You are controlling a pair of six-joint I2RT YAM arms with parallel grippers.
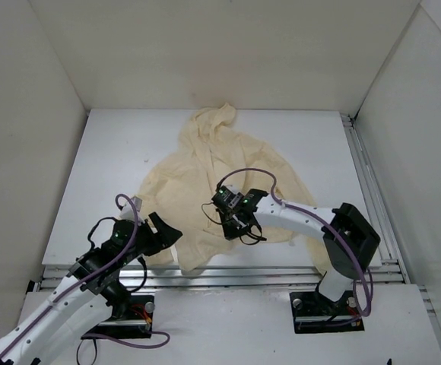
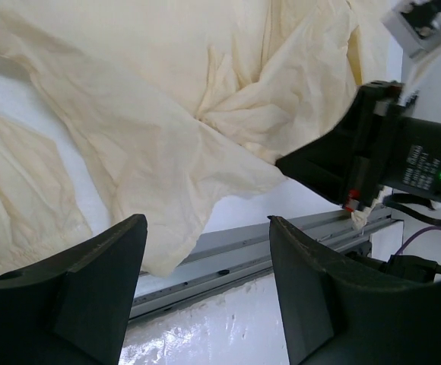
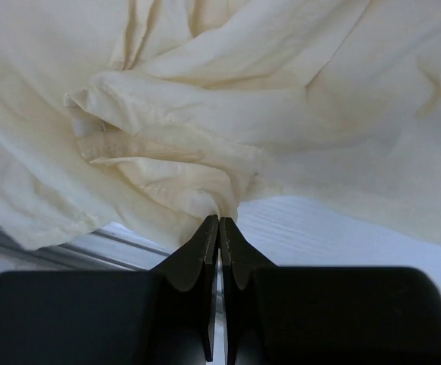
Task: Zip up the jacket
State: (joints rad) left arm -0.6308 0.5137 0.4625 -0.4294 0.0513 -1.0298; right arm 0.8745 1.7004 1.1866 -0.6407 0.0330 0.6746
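Note:
The pale yellow-cream jacket [image 1: 205, 171] lies crumpled on the white table, hood toward the back wall and hem at the front edge. My right gripper [image 1: 233, 222] is shut on a pinched fold of the jacket [image 3: 228, 106] near its lower middle; its jaws [image 3: 219, 220] meet with fabric bunched at the tips. My left gripper [image 1: 166, 230] is open and empty, its jaws [image 2: 205, 228] wide apart just off the hanging hem [image 2: 167, 114] at the table's front edge. The right gripper also shows in the left wrist view [image 2: 357, 163]. The zipper pull is hidden in the folds.
An aluminium rail [image 1: 281, 270] runs along the table's front edge; it also shows in the left wrist view [image 2: 281, 239]. White walls close the table in on three sides. Purple cables [image 1: 245, 172] loop over both arms.

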